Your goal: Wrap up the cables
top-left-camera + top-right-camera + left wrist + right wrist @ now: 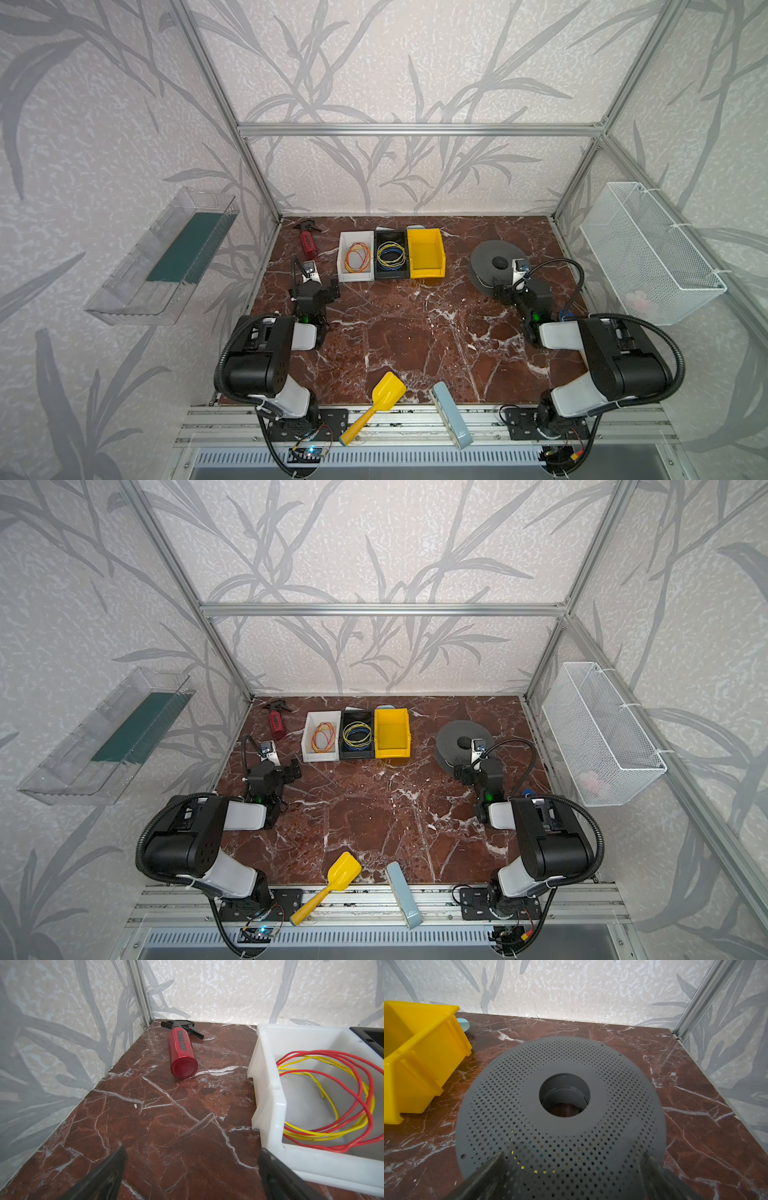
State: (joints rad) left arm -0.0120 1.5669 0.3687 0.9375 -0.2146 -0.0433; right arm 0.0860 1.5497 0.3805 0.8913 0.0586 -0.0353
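The left gripper [191, 1153] hangs spread over the table [166, 1115]; the right gripper [572, 1157], spread, over the spool [612, 1088], cable [521, 1167] seemingly showing through its holes.

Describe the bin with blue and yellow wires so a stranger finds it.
At the back of the table stand three bins in a row. Take the middle bin, between the white bin and the yellow bin. Only it is black.

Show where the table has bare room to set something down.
Bare: the table middle, bordered by white bin, black bin and yellow bin behind, yellow scoop and pale blue block in front, left end effector and right end effector at the sides. A narrower lane separates yellow bin from grey spool. Crowded: back left, around the red spray bottle.
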